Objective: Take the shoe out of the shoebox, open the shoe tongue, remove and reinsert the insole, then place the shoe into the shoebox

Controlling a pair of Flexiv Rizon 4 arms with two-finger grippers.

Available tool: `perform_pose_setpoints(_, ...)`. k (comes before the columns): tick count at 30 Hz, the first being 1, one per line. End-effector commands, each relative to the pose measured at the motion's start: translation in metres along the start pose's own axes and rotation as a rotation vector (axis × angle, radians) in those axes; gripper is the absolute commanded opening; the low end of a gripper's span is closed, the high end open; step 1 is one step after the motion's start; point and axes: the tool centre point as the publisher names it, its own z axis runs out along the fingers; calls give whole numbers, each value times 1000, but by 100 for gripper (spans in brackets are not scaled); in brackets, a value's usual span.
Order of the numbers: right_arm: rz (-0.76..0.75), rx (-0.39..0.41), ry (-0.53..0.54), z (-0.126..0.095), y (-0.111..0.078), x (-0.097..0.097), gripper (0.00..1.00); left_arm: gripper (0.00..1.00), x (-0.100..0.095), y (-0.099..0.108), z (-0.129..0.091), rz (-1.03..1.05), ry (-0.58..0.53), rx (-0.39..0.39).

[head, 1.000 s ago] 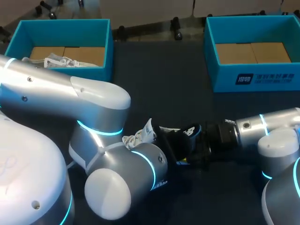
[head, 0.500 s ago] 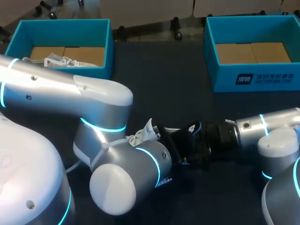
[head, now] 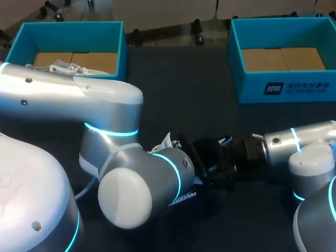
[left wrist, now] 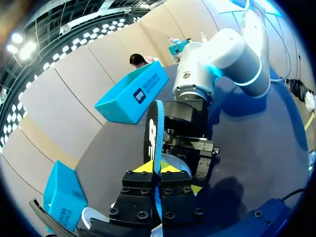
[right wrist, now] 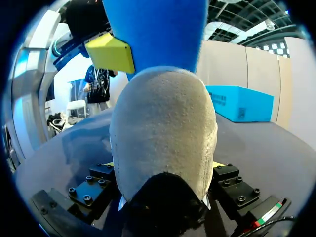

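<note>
1. REF. POINT: the shoe point(head: 169, 144). It lies on the table point(head: 178, 89) between my two claws, outside both boxes.

2. R claw point(right wrist: 164, 165): clamped on the shoe's grey suede end, one finger on each side. It comes in from the shoe's right and acts as the fixture.

3. L claw point(left wrist: 158, 167): fingers pinched almost together on the thin blue insole point(left wrist: 156, 133). The insole stands edge-on out of the tips, pointing toward the R claw. In the R wrist view the insole rises just beyond the shoe, w/ one yellow L tip against it.

4. CHANGE, last sec.:
- The wrist section of the L arm point(head: 105, 105) has swung in closer to the shoe and now covers more of it.
- The blue patch w/ white mark at the shoe's R-claw end has shrunk to a sliver.
- R arm point(head: 294, 142): no shift seen.

5. MEANING (judgement): the insole step is in hand. The L claw works the insole against a fixed shoe. Out-stroke or re-insert: can't tell from these views. Boxing not yet started.

6. BOXES: the L shoebox point(head: 118, 52) is beyond the shoe to its left and holds a second shoe point(head: 65, 68). The R shoebox point(head: 273, 86) is beyond the shoe to its right, well apart.
</note>
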Motion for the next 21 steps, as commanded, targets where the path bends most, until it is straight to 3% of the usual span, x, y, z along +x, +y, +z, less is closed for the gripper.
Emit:
perform_pose_setpoints(1, 0, 4, -1, 2, 0, 1, 0, 0, -13, -14, -6, -37, 55, -40)
perform_pose_setpoints(14, 0, 4, -1, 2, 0, 1, 0, 0, -19, -44, -13, -127, 150, -150)
perform_pose_setpoints(21, 0, 4, -1, 2, 0, 1, 0, 0, -21, -60, -26, -185, 213, -141)
